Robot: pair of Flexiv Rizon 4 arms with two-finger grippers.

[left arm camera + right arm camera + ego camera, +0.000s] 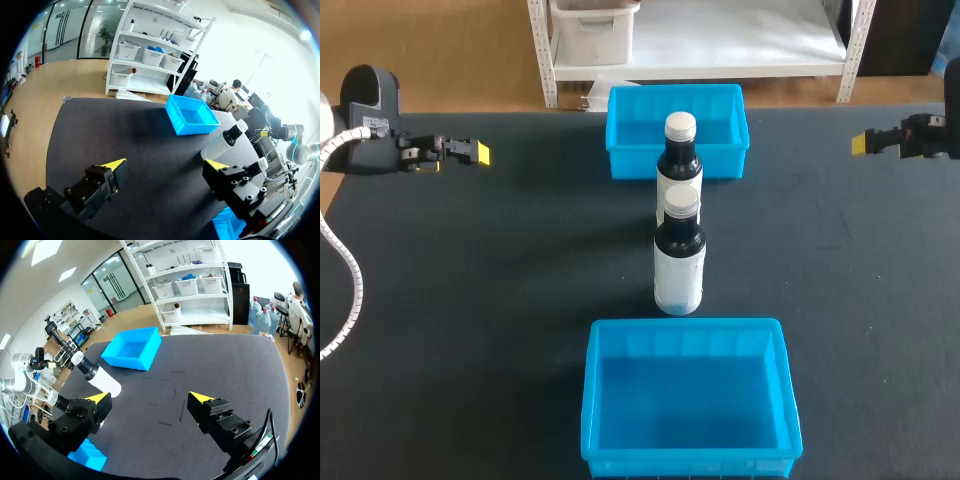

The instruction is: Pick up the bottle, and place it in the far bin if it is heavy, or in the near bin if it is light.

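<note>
Two dark bottles with white labels and white caps stand in a line in the table's middle: the far bottle [679, 158] just in front of the far blue bin [620, 135], the near bottle [679, 255] a little behind the near blue bin [685, 400]. My left gripper [473, 152] hovers open at the far left and my right gripper [866, 143] open at the far right, both well away from the bottles. From the left gripper [167, 165], a bottle [223, 141] shows beside one finger. From the right gripper [150, 399], a bottle [100, 380] shows beside one finger.
Both bins are empty: far bin [192, 116] [131, 350], near bin [227, 225] [87, 452]. The black tabletop [500, 300] is bare on either side of the bottles.
</note>
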